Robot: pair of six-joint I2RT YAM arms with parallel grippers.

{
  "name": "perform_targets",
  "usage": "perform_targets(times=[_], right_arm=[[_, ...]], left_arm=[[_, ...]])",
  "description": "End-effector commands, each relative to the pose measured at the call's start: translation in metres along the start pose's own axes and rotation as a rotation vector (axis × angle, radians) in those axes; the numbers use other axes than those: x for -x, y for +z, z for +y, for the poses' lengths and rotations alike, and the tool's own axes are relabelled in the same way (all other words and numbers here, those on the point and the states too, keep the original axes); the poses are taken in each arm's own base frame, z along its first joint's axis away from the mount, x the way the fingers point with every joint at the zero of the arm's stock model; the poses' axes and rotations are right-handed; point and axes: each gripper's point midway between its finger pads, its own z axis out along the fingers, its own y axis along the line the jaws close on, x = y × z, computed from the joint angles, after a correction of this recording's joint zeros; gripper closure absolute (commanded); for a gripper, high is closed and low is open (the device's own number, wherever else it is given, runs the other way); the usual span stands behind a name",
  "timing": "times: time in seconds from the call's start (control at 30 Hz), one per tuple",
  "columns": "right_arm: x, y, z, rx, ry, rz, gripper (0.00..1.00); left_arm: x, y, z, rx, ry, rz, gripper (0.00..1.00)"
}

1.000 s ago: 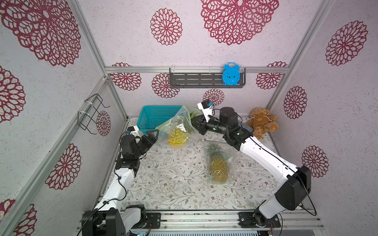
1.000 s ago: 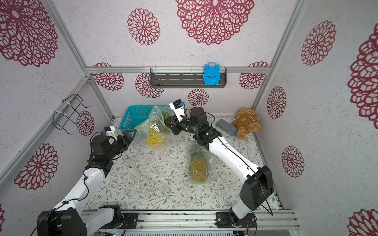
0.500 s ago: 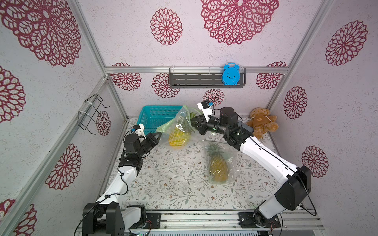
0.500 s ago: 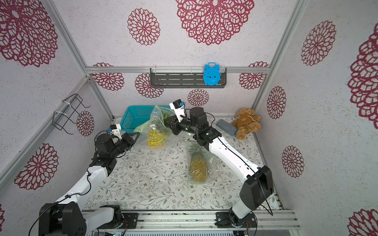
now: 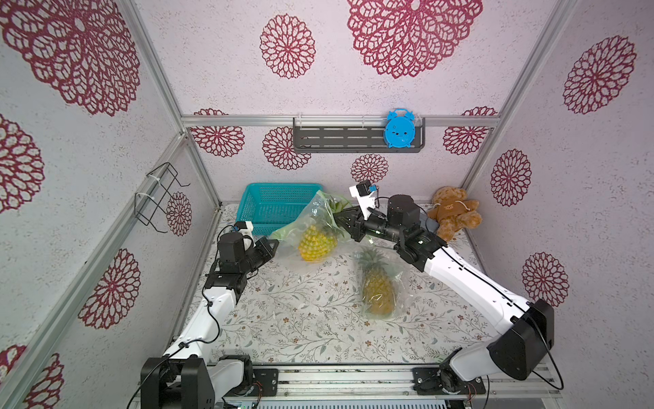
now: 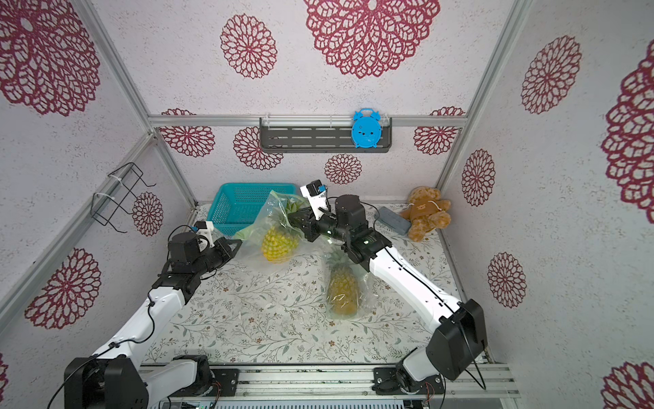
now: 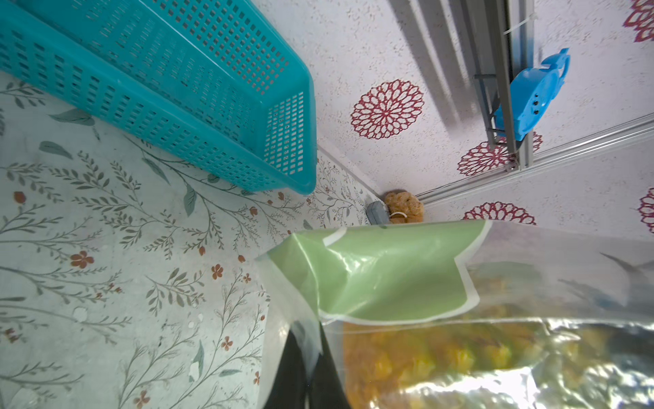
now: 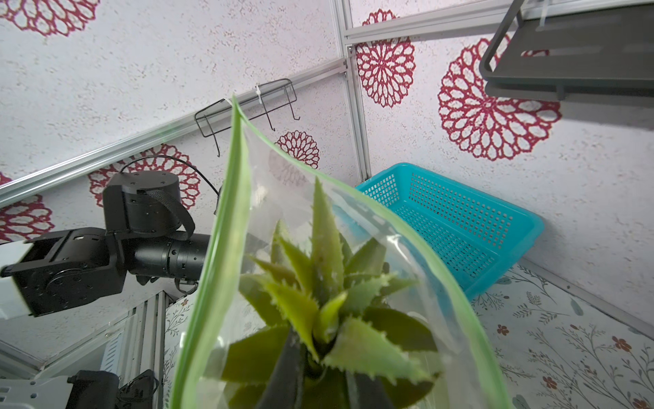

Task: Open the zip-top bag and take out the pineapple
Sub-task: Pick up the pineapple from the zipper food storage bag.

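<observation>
Two pineapples, two bags. Just before the teal basket (image 5: 272, 207), the zip-top bag (image 5: 318, 212) hangs with the yellow pineapple (image 5: 316, 244) inside: the left hand (image 5: 274, 244) pinches its corner, the right hand (image 5: 339, 217) pinches the crown (image 8: 318, 283). Farther from the basket a second pineapple (image 5: 378, 288) lies in a second bag (image 5: 399, 279); a teddy bear (image 5: 453, 216) sits along the basket's wall. Floral table (image 5: 300, 318), flowered walls (image 5: 354, 88).

No legible text, brand or number in any view; blue clock (image 5: 400, 128) on the wall shelf has a face-like mark, digits not readable; print on the teddy bear (image 5: 453, 212) front too small to read; zip-top bag (image 7: 382, 276) green band shows nothing readable.
</observation>
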Motion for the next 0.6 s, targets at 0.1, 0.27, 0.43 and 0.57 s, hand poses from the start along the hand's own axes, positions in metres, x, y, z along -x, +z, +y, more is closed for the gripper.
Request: perform_targets(times=[0.1, 0.27, 0.43, 0.57], right_arm=[[0.091, -0.048, 0.025, -0.016, -0.15, -0.313, 1.0], [0.094, -0.055, 0.023, -0.039, -0.151, -0.34, 1.0], [0.099, -0.062, 0.021, -0.063, -0.147, -0.362, 1.0], [0.102, -0.07, 0.017, -0.092, -0.143, -0.385, 1.0]], left_arm=[[-0.013, 0.001, 0.024, 0.082, 0.016, 0.011, 1.0], [-0.021, 0.005, 0.029, 0.084, 0.039, 0.046, 1.0], [-0.03, 0.008, 0.038, 0.101, 0.061, 0.077, 1.0], [-0.034, 0.008, 0.044, 0.113, 0.069, 0.076, 1.0]])
